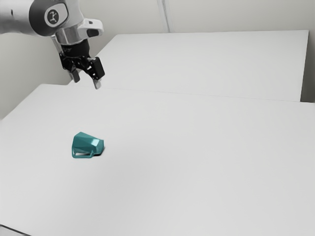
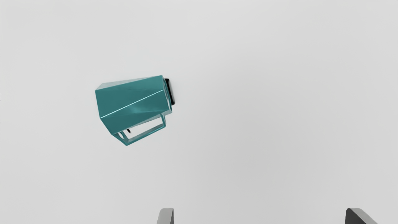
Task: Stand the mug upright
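My gripper (image 1: 86, 82) hangs well above the table in the exterior view, open, with nothing between its fingers. A teal faceted mug (image 1: 87, 143) lies on its side on the table, nearer the exterior camera than the gripper and apart from it. In the wrist view the mug (image 2: 132, 104) has its handle out along one side, and a dark strip shows by one end. The fingertips of my gripper (image 2: 259, 216) stand wide apart, with the mug outside the gap between them. The mug's inside is hidden.
The white table (image 1: 197, 162) spreads around the mug. Behind it, a second white surface (image 1: 211, 64) reaches toward the back wall. A dark line (image 1: 15, 229) crosses the lower corner at the exterior view's left.
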Controlling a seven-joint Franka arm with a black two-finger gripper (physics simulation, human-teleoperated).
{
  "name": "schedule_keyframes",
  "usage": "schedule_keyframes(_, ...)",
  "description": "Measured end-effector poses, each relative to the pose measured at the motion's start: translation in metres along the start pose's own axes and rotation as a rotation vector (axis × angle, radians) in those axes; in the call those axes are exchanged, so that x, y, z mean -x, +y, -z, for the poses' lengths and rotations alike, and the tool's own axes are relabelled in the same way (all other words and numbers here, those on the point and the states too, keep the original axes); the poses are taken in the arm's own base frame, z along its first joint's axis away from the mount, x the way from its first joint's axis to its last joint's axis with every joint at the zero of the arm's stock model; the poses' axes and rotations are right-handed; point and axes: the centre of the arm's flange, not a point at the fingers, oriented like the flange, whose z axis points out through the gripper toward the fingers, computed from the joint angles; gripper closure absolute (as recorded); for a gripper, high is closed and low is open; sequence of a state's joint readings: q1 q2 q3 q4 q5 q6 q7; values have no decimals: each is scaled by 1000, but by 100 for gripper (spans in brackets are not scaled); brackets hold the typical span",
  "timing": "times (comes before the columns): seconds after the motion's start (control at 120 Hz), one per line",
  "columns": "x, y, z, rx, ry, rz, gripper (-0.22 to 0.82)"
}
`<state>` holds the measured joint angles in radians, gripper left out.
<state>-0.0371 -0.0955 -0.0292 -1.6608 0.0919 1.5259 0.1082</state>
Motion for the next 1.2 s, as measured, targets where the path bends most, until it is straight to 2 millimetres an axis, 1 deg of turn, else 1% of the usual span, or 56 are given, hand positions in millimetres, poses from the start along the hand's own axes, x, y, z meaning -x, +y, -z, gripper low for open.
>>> schedule_keyframes(0.092,1,-3,-4,-1,15,6,0)
schedule_keyframes(0.183,3,-22,-8,3,31,46,0)
schedule_keyframes(0.292,9,-62,-23,24,19,126,0)
schedule_keyframes(0.4,17,-119,-46,96,3,247,0)
schedule_keyframes(0.45,22,-140,-52,121,3,291,0)
schedule_keyframes(0.542,28,-162,-62,176,8,337,0)
schedule_keyframes(0.65,27,-184,-84,265,5,367,0)
schedule_keyframes(0.742,33,-198,-111,343,-7,384,0)
schedule_keyframes(0.867,40,-220,-161,461,-21,388,0)
schedule_keyframes(0.925,52,-233,-183,512,-17,404,0)
schedule_keyframes(1.017,81,-259,-215,581,-1,443,0)
schedule_keyframes(1.083,99,-278,-234,616,23,458,0)
schedule_keyframes(1.142,106,-288,-246,640,47,449,0)
schedule_keyframes(1.2,102,-289,-258,661,70,414,0)
